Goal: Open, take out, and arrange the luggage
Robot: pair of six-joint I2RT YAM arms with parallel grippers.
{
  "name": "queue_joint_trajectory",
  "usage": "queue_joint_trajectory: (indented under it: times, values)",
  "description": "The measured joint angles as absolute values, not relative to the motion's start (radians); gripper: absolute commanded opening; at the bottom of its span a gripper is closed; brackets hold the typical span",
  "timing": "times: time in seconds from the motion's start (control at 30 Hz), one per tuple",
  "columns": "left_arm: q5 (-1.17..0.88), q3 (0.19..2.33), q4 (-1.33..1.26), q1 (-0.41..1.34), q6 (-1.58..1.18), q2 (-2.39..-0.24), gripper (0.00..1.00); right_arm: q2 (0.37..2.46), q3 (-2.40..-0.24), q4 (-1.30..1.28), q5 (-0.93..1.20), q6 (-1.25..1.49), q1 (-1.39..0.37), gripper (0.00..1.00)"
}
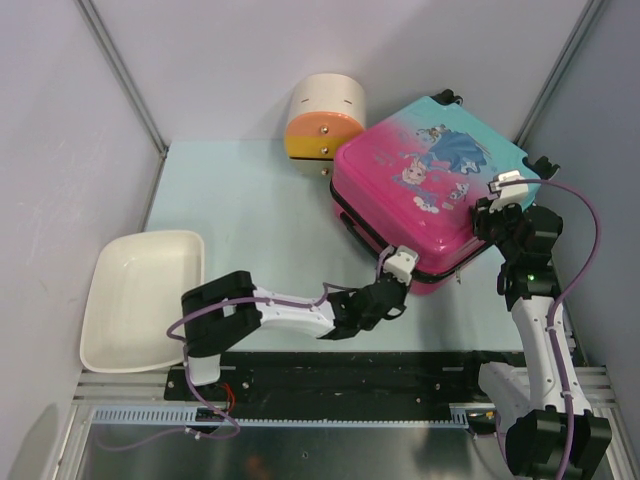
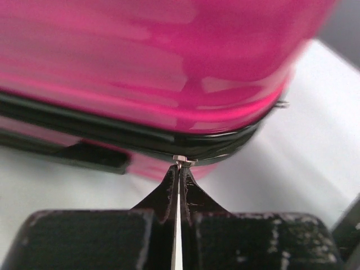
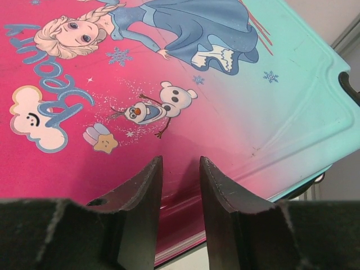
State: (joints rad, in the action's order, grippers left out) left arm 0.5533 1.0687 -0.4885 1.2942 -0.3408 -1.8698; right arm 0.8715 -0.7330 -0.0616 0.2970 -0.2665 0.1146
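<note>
The luggage, a closed teal-to-pink hard-shell suitcase with a princess print, lies flat at the back right of the table. My left gripper is at its near pink corner. In the left wrist view this gripper is shut on a small metal zipper pull at the black zip seam. My right gripper hangs over the lid's right part. In the right wrist view it is open and empty, its tips close above the pink lid.
A cream cylindrical box with orange-yellow drawers stands behind the suitcase's left corner. A white tray lies at the near left. Grey walls close the table on the left, back and right.
</note>
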Motion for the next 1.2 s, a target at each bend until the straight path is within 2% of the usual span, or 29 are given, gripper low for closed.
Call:
queue_joint_trajectory:
  times: [0.27, 0.53, 0.63, 0.77, 0.97, 1.07, 1.2]
  values:
    - [0.576, 0.946, -0.540, 1.196, -0.202, -1.795, 0.00, 0.871, -0.727, -0.058, 0.302, -0.281, 0.118, 0.35]
    - [0.485, 0.900, -0.609, 1.066, -0.068, -1.785, 0.00, 0.863, -0.723, -0.061, 0.324, -0.314, 0.133, 0.36]
    - [0.395, 0.875, -0.637, 0.985, -0.003, -1.771, 0.00, 0.856, -0.723, -0.069, 0.334, -0.330, 0.144, 0.41]
    - [0.197, 0.850, -0.652, 0.878, 0.072, -1.747, 0.00, 0.828, -0.723, -0.083, 0.367, -0.354, 0.160, 0.60]
    - [-0.007, 0.830, -0.648, 0.813, 0.156, -1.717, 0.00, 0.697, -0.716, -0.214, 0.505, -0.397, 0.160, 0.78]
    - [-0.031, 0.830, -0.645, 0.809, 0.164, -1.712, 0.00, 0.647, -0.717, -0.289, 0.557, -0.412, 0.123, 0.82]
    - [-0.031, 0.835, -0.638, 0.808, 0.165, -1.713, 0.00, 0.640, -0.728, -0.328, 0.551, -0.421, 0.018, 0.82]
